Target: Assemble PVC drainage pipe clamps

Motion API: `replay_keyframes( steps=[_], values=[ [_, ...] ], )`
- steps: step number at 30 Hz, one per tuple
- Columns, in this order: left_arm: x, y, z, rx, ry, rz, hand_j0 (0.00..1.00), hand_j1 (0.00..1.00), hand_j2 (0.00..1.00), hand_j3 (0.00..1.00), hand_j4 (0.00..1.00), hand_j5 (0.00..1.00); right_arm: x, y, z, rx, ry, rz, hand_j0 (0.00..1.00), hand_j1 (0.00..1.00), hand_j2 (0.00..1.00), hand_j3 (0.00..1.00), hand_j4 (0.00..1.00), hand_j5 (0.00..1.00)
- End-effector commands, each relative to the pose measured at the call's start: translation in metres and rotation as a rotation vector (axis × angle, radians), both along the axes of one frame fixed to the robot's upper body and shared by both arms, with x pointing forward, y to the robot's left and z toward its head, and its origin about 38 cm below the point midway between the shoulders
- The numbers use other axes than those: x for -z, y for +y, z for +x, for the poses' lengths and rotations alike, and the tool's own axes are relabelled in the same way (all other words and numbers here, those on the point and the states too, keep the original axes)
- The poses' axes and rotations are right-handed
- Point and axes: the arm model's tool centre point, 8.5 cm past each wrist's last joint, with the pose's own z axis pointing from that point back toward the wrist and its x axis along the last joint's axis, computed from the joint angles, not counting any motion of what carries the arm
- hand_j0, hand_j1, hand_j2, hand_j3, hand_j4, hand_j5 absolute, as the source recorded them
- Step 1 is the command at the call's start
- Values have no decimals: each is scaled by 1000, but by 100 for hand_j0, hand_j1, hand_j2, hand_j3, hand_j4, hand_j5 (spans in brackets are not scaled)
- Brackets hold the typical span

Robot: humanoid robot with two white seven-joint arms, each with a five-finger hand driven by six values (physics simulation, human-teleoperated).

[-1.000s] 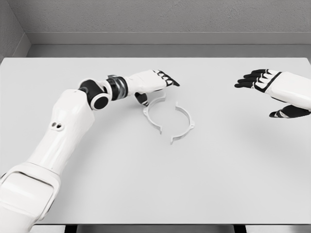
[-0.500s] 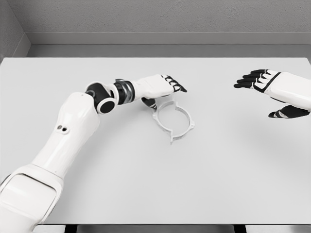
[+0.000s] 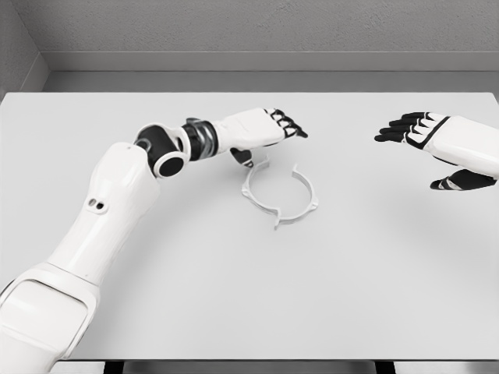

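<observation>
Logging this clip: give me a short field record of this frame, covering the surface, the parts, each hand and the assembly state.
surface: white table
parts: two white half-ring clamp halves, left half and right half
assembly state: halves meet at the near ends; gap visible at the far ends
left hand: over the left half's far end, fingers extended, thumb down at the part; grasp cannot be confirmed
right hand: at the table's right side, fingers spread, holding nothing

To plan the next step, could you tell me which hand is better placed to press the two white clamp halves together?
Probably the left hand: it sits against the white half-ring clamp pieces, while the right hand hovers well apart.
</observation>
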Motion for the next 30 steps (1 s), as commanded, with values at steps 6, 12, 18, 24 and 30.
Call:
replay_keyframes(
  steps=[6,12,18,24,30],
  values=[
    [-8,-11,-10,62,-30,-14,100,100,100,100,100,100,-1,1,-1,-4,1,5,100,100,100,100,100,100],
    [14,-16,-20,91,4,38,100,100,100,100,100,100,-1,1,-1,-6,1,4,100,100,100,100,100,100],
    [23,-19,-24,104,21,50,100,100,100,100,100,100,-1,1,-1,-3,1,3,100,100,100,100,100,100],
    [21,-7,-30,105,-5,52,100,100,100,100,100,100,-1,1,-1,-4,1,4,100,100,100,100,100,100],
    [20,-3,-35,111,-19,56,100,100,100,100,100,100,-1,1,-1,-4,1,4,100,100,100,100,100,100]
  ],
)
